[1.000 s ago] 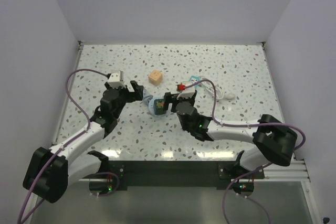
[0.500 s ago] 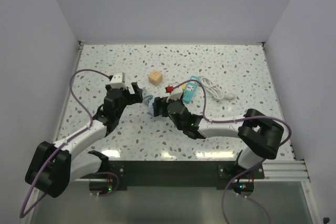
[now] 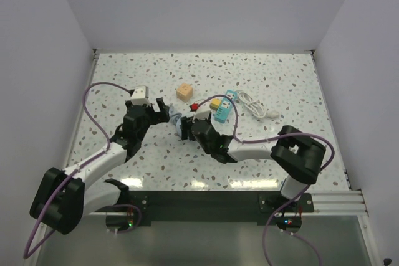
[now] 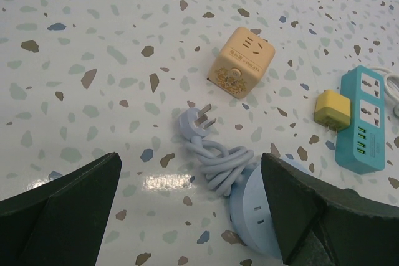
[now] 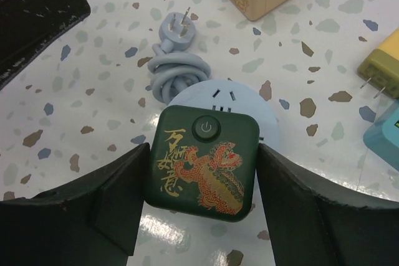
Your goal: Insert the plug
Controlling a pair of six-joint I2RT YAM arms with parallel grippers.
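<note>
The plug (image 5: pixel 202 160) is a dark green cube with a gold-red dragon and a power button on the face I see. It sits between my right gripper's (image 5: pixel 202 151) fingers, which press on its left and right sides. Just behind and under it lies a round pale blue socket (image 5: pixel 249 101) with its coiled cord (image 5: pixel 177 66). In the top view the right gripper (image 3: pixel 190 130) covers the plug. My left gripper (image 4: pixel 190 166) stands wide open low over the same blue socket (image 4: pixel 255 216) and cord, holding nothing; from above the left gripper (image 3: pixel 165 111) is just left of the right one.
A tan cube socket (image 3: pixel 183 91) stands behind the grippers. To the right lie a small yellow block (image 3: pixel 216 104), a teal power strip (image 3: pixel 225 105) and a white cable (image 3: pixel 255 105). White walls bound the speckled table (image 3: pixel 280 73).
My right arm swung left, carrying its gripper over to the blue socket, and its fingers closed in on the green plug. The left arm barely moved and stayed open.
</note>
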